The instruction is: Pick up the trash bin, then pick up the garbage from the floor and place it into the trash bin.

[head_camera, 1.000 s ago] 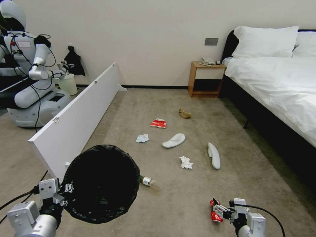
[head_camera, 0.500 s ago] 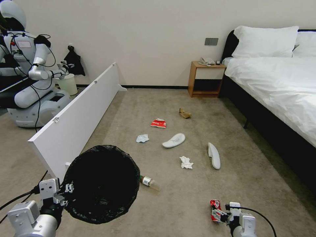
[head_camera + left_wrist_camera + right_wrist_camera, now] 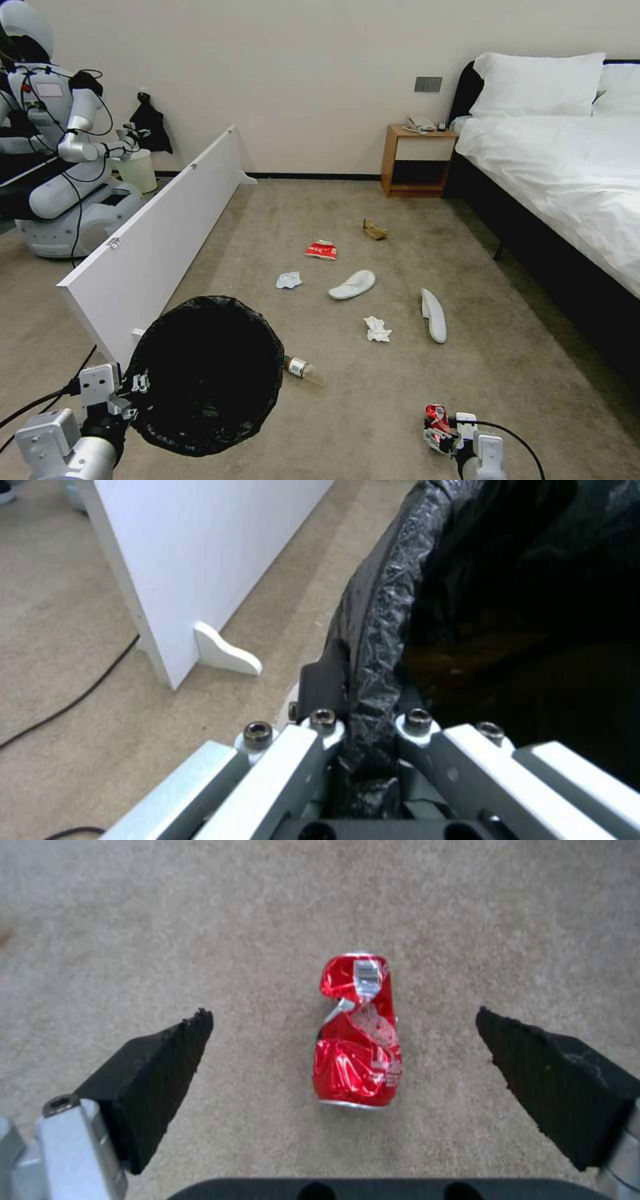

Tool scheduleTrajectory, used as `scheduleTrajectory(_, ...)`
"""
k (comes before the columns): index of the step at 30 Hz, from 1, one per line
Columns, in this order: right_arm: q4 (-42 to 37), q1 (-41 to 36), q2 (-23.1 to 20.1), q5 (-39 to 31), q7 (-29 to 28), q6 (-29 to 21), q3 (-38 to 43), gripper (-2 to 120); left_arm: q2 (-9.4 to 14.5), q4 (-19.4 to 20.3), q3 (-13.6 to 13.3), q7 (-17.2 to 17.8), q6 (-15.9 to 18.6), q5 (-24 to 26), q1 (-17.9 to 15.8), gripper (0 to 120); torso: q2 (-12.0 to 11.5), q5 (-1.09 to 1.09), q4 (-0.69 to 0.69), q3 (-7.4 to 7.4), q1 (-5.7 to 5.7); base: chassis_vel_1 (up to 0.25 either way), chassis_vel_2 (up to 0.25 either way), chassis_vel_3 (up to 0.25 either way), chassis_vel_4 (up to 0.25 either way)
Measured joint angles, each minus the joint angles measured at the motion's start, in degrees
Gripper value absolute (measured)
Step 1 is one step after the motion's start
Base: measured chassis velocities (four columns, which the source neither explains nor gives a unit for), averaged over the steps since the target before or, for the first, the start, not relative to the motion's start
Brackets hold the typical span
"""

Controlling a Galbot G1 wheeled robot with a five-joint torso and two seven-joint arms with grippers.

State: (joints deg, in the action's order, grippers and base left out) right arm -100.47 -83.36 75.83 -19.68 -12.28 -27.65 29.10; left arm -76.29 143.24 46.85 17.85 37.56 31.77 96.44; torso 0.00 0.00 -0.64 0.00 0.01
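The trash bin (image 3: 207, 373), lined with a black bag, hangs just above the floor (image 3: 373, 407) at lower left. My left gripper (image 3: 138, 385) is shut on its rim; the left wrist view shows the bag-covered rim (image 3: 380, 630) pinched in that gripper (image 3: 365, 715). My right gripper (image 3: 440, 432) is low over the crushed red can (image 3: 436, 416). In the right wrist view the can (image 3: 360, 1040) lies on the carpet between the spread fingers of the open gripper (image 3: 341, 1015), untouched. Further garbage: a bottle (image 3: 303, 369), tissues (image 3: 377, 329), two slippers (image 3: 352, 285) (image 3: 433, 315).
A red packet (image 3: 321, 250), a pale tissue (image 3: 289, 280) and a brown paper bag (image 3: 375, 230) lie farther off. A long white board (image 3: 160, 233) stands on edge at left, with another robot (image 3: 60, 147) and a pale bucket (image 3: 138, 170) behind. A bed (image 3: 567, 167) and nightstand (image 3: 417, 160) are at right.
My right gripper has come down and in over the red can, fingers now either side of it. The left gripper and the bin have barely moved.
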Motion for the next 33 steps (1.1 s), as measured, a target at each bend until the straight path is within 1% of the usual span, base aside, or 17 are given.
scheduleTrajectory(5, 2.83, 1.45, 0.37, 0.23, 0.14, 0.25, -0.22, 100, -0.04, 0.01, 0.01, 0.03, 0.00, -0.09, 0.29, 2, 0.00, 0.00, 0.00, 0.00, 0.00, 0.000, 0.000, 0.000, 0.000)
scheduleTrajectory(9, 7.22, 3.89, 0.89, 0.26, 0.49, 0.57, -0.76, 100, -0.14, 0.01, 0.18, 0.05, 0.03, -0.20, 0.76, 2, 0.00, 0.00, 0.01, 0.00, 0.00, 0.000, 0.000, 0.000, 0.000)
scheduleTrajectory(11, 7.71, 4.14, 0.93, 0.21, 0.49, 0.58, -0.84, 100, -0.15, 0.01, 0.21, 0.06, 0.03, -0.21, 0.80, 2, 0.00, 0.00, 0.00, 0.00, 0.00, 0.000, 0.000, 0.000, 0.000)
scheduleTrajectory(12, 9.92, 5.31, 1.04, 0.16, 0.51, 0.70, -1.21, 100, -0.16, 0.01, 0.29, 0.08, 0.04, -0.23, 1.01, 2, 0.00, 0.00, 0.00, 0.00, 0.00, 0.000, 0.000, 0.000, 0.000)
scheduleTrajectory(13, 9.92, 5.31, 1.04, 0.16, 0.51, 0.70, -1.21, 100, -0.16, 0.01, 0.29, 0.08, 0.04, -0.23, 1.01, 2, 0.00, 0.00, 0.00, 0.00, 0.00, 0.000, 0.000, 0.000, 0.000)
scheduleTrajectory(14, 12.35, 6.68, 1.26, 0.15, 0.55, 0.90, -1.44, 100, -0.16, 0.01, 0.41, 0.08, 0.05, -0.23, 1.25, 2, 0.00, 0.01, 0.01, 0.00, 0.00, 0.000, 0.000, 0.000, 0.000)
scheduleTrajectory(16, 13.27, 7.24, 1.35, 0.11, 0.58, 0.98, -1.52, 100, -0.16, 0.02, 0.49, 0.09, 0.06, -0.23, 1.33, 2, 0.00, 0.01, 0.01, 0.00, 0.00, 0.000, 0.000, 0.000, 0.000)
scheduleTrajectory(17, 15.16, 8.43, 1.55, 0.03, 0.71, 1.19, -1.65, 100, -0.20, 0.01, 0.64, 0.12, 0.06, -0.23, 1.46, 2, 0.00, 0.00, 0.01, 0.00, 0.00, 0.000, 0.000, 0.000, 0.000)
scheduleTrajectory(23, 17.93, 10.48, 1.89, -0.02, 0.99, 1.51, -1.82, 100, -0.35, 0.01, 0.74, 0.13, 0.06, -0.23, 1.53, 2, 0.00, 0.00, 0.01, 0.00, 0.00, 0.000, 0.000, 0.000, 0.000)
scheduleTrajectory(33, 19.07, 11.25, 2.03, 0.01, 0.96, 1.59, -1.21, 100, -0.33, 0.02, 0.67, 0.13, 0.06, -0.19, 1.17, 2, 0.00, 0.00, 0.00, 0.00, 0.00, 0.000, 0.000, 0.000, 0.000)
